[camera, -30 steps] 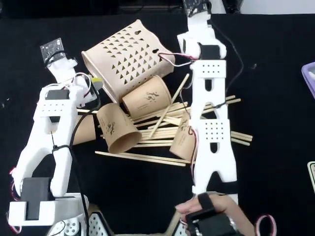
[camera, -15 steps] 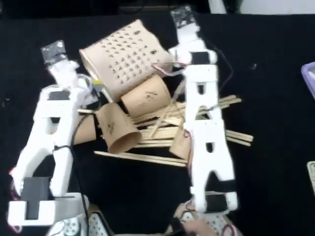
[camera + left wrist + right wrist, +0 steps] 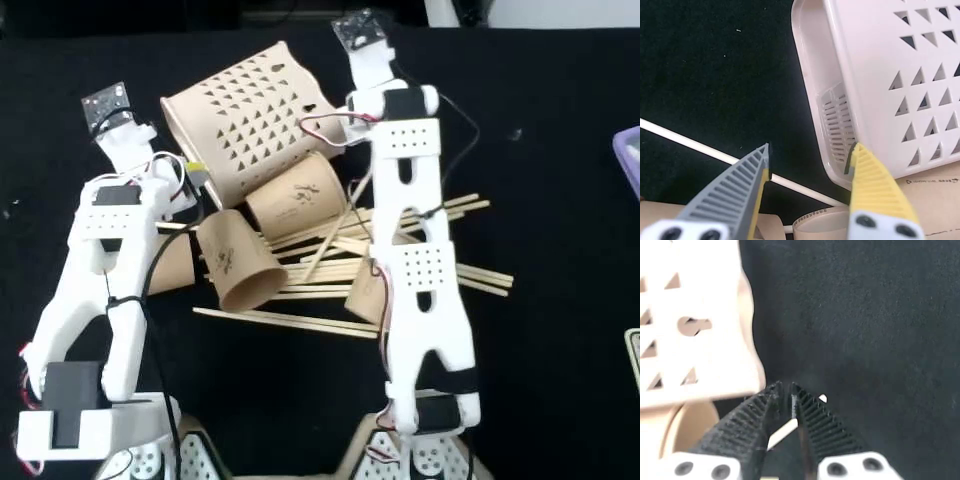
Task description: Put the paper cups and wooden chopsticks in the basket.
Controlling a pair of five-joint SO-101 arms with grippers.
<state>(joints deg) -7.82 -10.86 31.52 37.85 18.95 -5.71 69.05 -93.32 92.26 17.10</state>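
Several brown paper cups (image 3: 240,262) and pale wooden chopsticks (image 3: 320,270) lie heaped outside the basket.
The beige perforated plastic basket (image 3: 250,120) lies tipped on its side on the black table (image 3: 560,200), one cup touching it. Loading looks not yet begun. The left gripper (image 3: 810,150) gapes wide just beside the basket's rim; the right gripper (image 3: 785,387), nearly closed and seemingly empty, hovers by the basket's far corner. The next move likely calls for righting the basket.

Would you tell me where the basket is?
In the high view the basket lies on its side, far middle of the table, beside a paper cup.
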